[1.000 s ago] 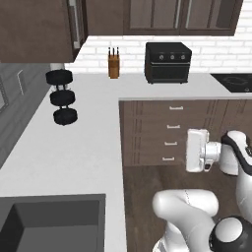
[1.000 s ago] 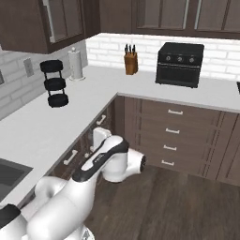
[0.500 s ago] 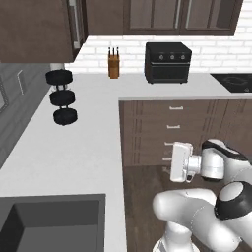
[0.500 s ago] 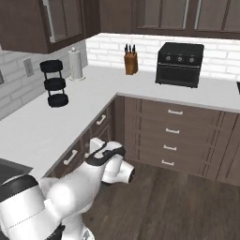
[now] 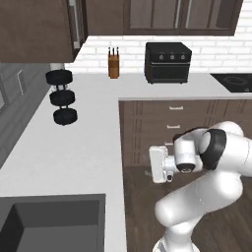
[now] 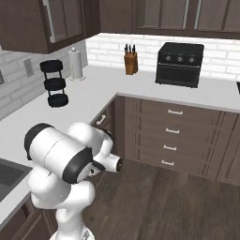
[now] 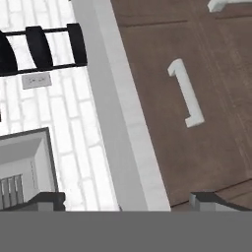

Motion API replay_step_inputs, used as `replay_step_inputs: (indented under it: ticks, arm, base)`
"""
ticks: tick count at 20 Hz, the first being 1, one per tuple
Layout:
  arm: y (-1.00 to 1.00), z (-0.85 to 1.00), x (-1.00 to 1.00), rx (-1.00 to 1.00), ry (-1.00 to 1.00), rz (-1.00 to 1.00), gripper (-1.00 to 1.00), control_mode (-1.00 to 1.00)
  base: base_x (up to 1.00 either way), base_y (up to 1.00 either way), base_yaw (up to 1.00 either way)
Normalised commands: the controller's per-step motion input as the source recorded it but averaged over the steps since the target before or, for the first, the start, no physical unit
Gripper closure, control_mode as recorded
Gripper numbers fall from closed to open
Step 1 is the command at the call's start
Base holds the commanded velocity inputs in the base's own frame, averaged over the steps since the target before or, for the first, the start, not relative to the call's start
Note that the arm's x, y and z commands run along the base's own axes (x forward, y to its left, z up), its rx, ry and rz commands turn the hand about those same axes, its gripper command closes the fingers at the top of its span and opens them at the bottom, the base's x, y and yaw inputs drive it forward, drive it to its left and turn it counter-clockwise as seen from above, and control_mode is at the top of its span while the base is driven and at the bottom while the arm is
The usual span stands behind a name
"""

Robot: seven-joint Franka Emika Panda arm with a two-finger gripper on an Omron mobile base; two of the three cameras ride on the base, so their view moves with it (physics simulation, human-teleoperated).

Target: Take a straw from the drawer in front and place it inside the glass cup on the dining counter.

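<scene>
The arm is folded low beside the corner of the L-shaped bench, its hand turned toward the cabinet face under the worktop edge. Through the hand camera the gripper shows two dark tips well apart at about 6 o'clock, so I read it as spread and holding nothing. Ahead of it, toward 1 o'clock in that view, is the dark brown drawer front with its short silver bar handle; the drawer is closed, and the handle sits clear of the fingers, not between them. In the right base view the same handle is hidden behind the arm. The straw must be inside, so I cannot see it, nor the glass cup or dining counter from here. The step in hand looks like reaching for the handle. To do it well, I'd say the hand should shift toward that bar until it lies centred between the tips, with the fingers crossing the bar rather than running along it, then close and pull straight out, square to the drawer front. The pale bench edge lies close beside the gripper, so the approach needs care not to clip it. The black tiered rack stands well away.
</scene>
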Motion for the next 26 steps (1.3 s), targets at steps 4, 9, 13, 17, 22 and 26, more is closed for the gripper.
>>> replay_step_inputs:
  ticks: [4, 9, 13, 17, 22, 26]
  arm:
    - [0.29, -0.56, 0.54, 0.00, 0.01, 0.06, -1.00, -1.00]
    - [0.39, -0.46, 0.42, 0.04, 0.00, 0.02, -1.00, -1.00]
    - [0.39, -0.39, 0.26, 0.03, 0.00, 0.02, -1.00, -1.00]
    - [0.25, -0.30, 0.12, 0.00, 0.00, 0.02, -1.00, -1.00]
    - [0.11, -0.29, 0.04, 0.00, 0.00, 0.02, -1.00, -1.00]
    - [0.11, -0.32, 0.17, 0.00, 0.00, 0.03, -1.00, -1.00]
  base:
    - [0.00, 0.00, 0.00]
    - [0.00, 0.00, 0.00]
    - [0.00, 0.00, 0.00]
    - [0.00, 0.00, 0.00]
    - [0.00, 0.00, 0.00]
    - [0.00, 0.00, 0.00]
